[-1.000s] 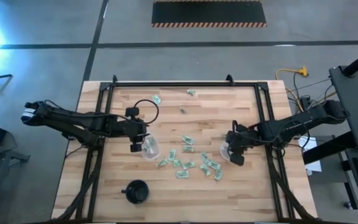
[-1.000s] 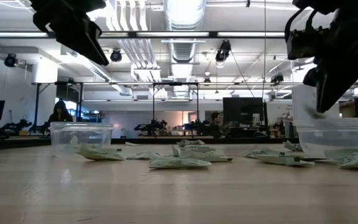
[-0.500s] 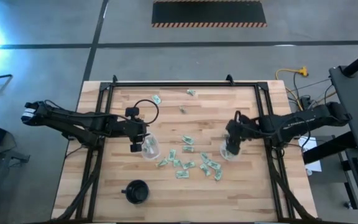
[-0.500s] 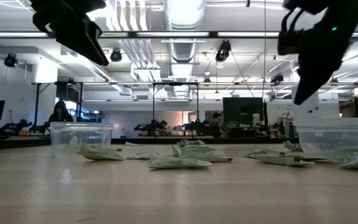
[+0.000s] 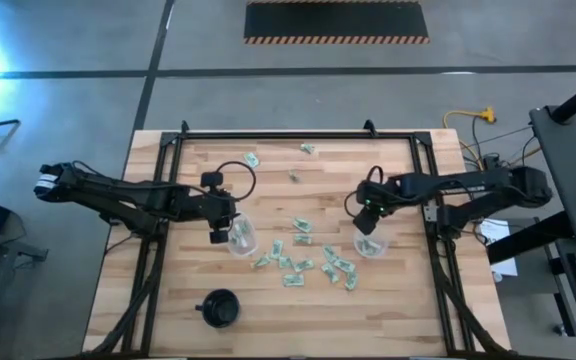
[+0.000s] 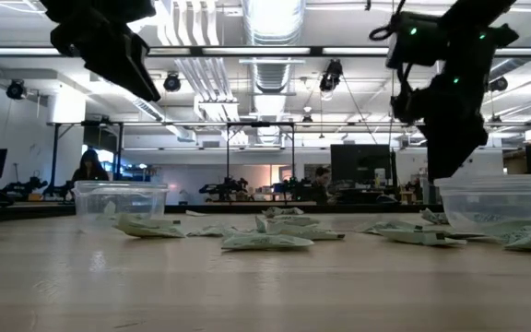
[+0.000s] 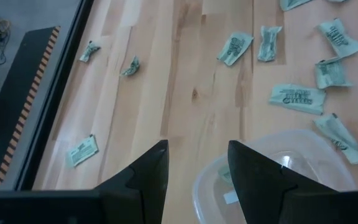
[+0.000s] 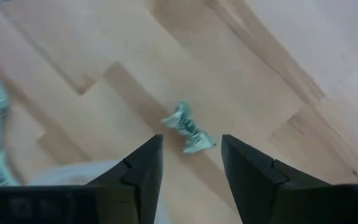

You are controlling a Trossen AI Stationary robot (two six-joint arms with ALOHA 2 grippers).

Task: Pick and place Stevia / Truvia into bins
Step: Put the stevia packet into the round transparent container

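Nearest in low view: loose Stevia / Truvia packets [image 6: 265, 242] lie flat on the table [image 6: 247, 295], spread approx. between the two bins. High view shows the same cluster [image 5: 308, 262] at table centre, plus three strays near the far edge, e.g. one [image 5: 252, 159] toward the far left.

Left bin [image 5: 242, 238] sits at the cluster's left side; left wrist view shows at least one packet inside it [image 7: 229, 198]. Right bin [image 5: 370, 244] sits at the cluster's right side; low view shows packets in its base [image 6: 496, 205].

Left gripper [image 5: 217, 232] hangs above the table just beside the left bin, fingers parted, nothing between them. No change vs. 1.0 s ago; arm is idle.

Right gripper [image 5: 367, 212]: 1.0 s ago it was right over the right bin; 0.5 s ago it was lifting clear; now it is clear of the rim on the bin's far side and has swung away from the table's front edge. Fingers [image 8: 143, 163] stand apart w/ nothing held; a crumpled packet [image 8: 188, 129] lies on the wood ahead of them.

Judgement: one drop into the right bin is prob. complete; right arm is lining up on the next packet. Most packets remain outside the bins, so the task is at an early stage.
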